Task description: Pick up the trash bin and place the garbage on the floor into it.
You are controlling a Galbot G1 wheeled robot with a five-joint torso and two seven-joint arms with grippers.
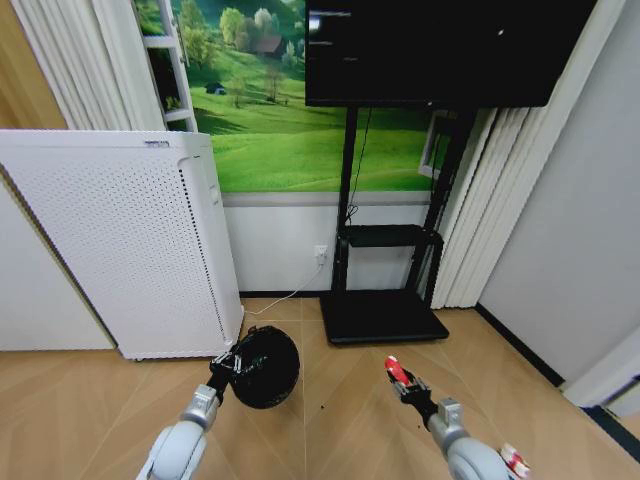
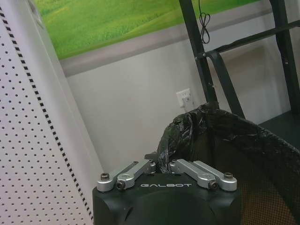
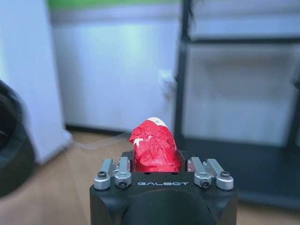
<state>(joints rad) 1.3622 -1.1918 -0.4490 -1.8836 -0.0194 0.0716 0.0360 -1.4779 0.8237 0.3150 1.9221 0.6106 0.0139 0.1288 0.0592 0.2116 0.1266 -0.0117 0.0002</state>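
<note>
Two grippers are holding loads: the left gripper (image 1: 232,366) is pinching the trash bin (image 1: 266,366) rim at 7 o'clock, the right gripper (image 1: 398,377) is clamping a red-and-white wrapper (image 3: 155,146) at 5 o'clock. The tilted bin could slip, judging by its thin rim hold. The white appliance (image 1: 120,240) is crowding 10 o'clock; the TV stand (image 1: 385,290) is blocking 12 o'clock.

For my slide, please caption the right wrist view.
Right gripper holding a crumpled red-and-white wrapper above the parquet floor.

Black GALBOT-marked end effector (image 2: 164,169), silver linkages
</note>
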